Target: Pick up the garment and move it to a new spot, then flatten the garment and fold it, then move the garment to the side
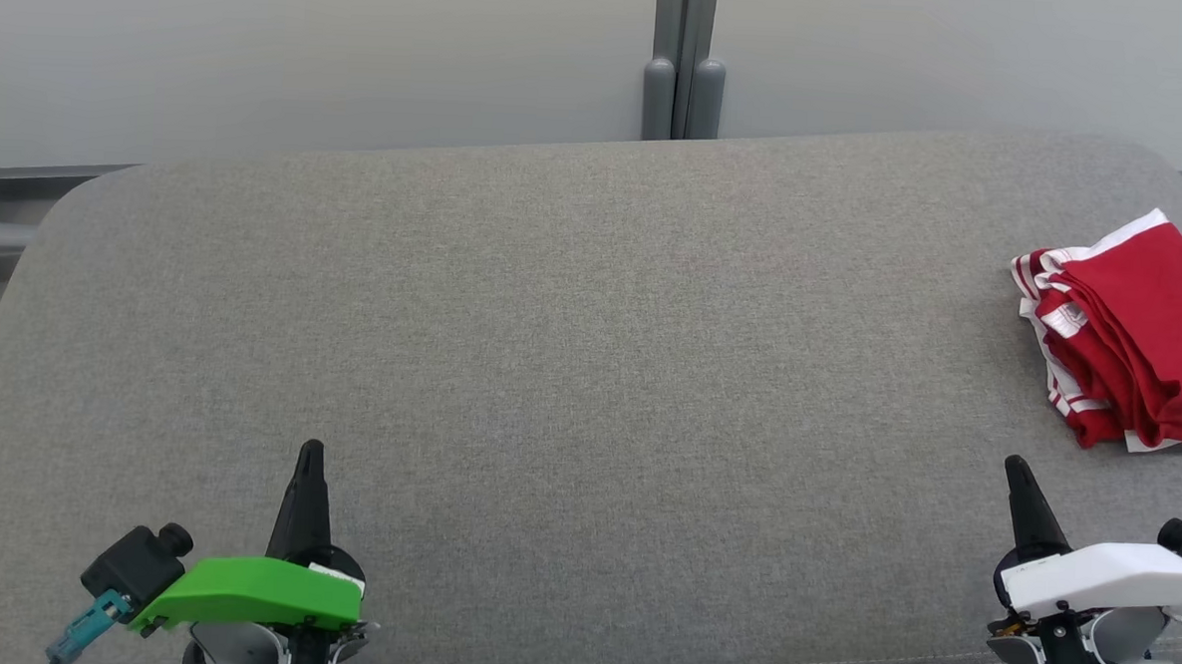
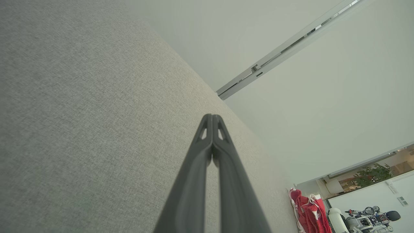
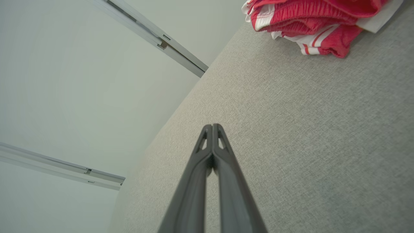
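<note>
Garment: red cloth garment with white stripes (image 1: 1140, 326), bunched in a loosely folded heap; it lies ahead of the right fingers and slightly to their right, near the tips but apart from them; it is well apart from the left fingers, far off to their right; the head view's edge cuts off its right side
Left gripper: dark-fingered left gripper (image 1: 311, 452) under a bright green plastic cover (image 1: 250, 592); the fingers are pressed together tip to tip with nothing between them, and only bare fabric lies ahead
Right gripper: dark-fingered right gripper (image 1: 1016, 466) under a white plastic cover (image 1: 1099, 579); the fingers are closed against each other, holding nothing
Surface: broad grey woven cushion (image 1: 591, 322); it runs beneath both pairs of fingers and carries the garment
Backdrop: pale wall (image 1: 264, 48) beyond the cushion's far edge; a grey upright post (image 1: 683, 57) stands ahead, between the two grippers
</note>
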